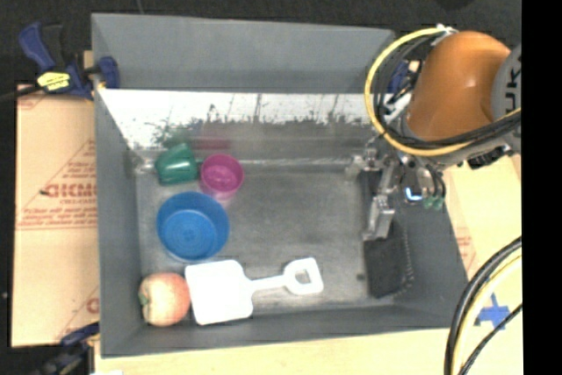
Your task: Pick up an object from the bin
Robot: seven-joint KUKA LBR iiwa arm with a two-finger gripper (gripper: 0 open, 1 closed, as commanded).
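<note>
End effector (379, 222) by black block (387, 266), bin wall (436, 255) near

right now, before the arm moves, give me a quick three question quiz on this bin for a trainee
1. True or false: the small pink plastic cup stands beside the green pepper-shaped toy near the grey metal bin's far wall.
2. Which lies nearest the gripper? A the round blue plastic bowl; B the flat black rectangular object; C the pink cup.
3. Fill in: in the bin's corner at the view's lower left, a red-and-yellow toy ____ lies beside the white plastic scoop.
Key: 1 true; 2 B; 3 apple.
</note>
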